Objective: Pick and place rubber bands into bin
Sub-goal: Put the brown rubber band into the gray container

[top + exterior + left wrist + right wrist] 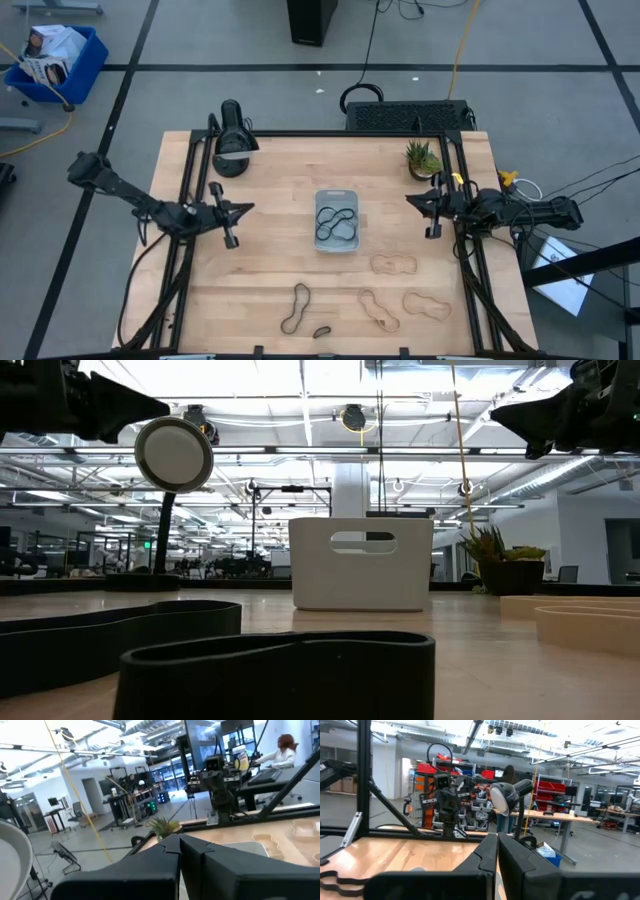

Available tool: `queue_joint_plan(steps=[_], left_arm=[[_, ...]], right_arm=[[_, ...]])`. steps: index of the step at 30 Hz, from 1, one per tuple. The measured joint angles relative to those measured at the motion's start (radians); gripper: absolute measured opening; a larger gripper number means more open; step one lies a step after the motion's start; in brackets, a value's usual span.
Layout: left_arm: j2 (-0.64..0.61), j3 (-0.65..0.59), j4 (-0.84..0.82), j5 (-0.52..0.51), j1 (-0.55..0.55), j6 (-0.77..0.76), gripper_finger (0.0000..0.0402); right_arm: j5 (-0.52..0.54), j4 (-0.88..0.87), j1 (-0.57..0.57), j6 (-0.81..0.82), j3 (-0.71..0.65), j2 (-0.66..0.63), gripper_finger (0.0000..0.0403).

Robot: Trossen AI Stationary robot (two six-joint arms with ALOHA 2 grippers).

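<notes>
The translucent bin (337,221) stands at the table's middle with two dark rubber bands (336,223) lying in it; in the low view it is the pale box (361,563). On the wood near the front edge lie three tan bands (393,265) (379,309) (427,306), a dark band (295,308) and a small dark one (322,331). My left gripper (249,207) hovers left of the bin, shut and empty (179,842). My right gripper (409,198) hovers right of the bin, shut and empty (497,840).
A black desk lamp (232,140) stands at the far left of the table and a small potted plant (423,158) at the far right. Black cables run along both side rails. A large blue crate (55,62) sits on the floor beyond the table's left.
</notes>
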Motion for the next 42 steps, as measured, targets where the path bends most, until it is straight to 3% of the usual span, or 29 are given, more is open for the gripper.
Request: queue_joint_plan(steps=[11, 16, 20, 26, 31, 42], left_arm=[[0.006, 0.0, -0.017, 0.005, 0.002, -0.034, 0.0021], [0.006, 0.0, -0.017, 0.005, 0.002, -0.034, 0.0016], [0.006, 0.001, -0.017, 0.005, 0.002, -0.034, 0.0005], [0.006, 0.002, -0.04, 0.006, 0.002, -0.06, 0.0019], [0.007, 0.002, -0.071, 0.006, 0.002, -0.099, 0.0042], [0.006, 0.002, -0.078, 0.006, 0.002, -0.139, 0.0036]], right_arm=[[-0.071, 0.014, 0.009, 0.002, 0.013, 0.065, 0.0025], [-0.062, -0.008, 0.062, 0.019, 0.064, 0.249, 0.0073], [0.01, 0.002, 0.123, 0.068, 0.147, 0.428, 0.0132], [0.07, -0.139, 0.226, 0.188, 0.323, 0.678, 0.0201], [0.169, -0.274, 0.312, 0.289, 0.36, 0.847, 0.0212], [0.187, -0.295, 0.411, 0.45, 0.348, 1.04, 0.021]])
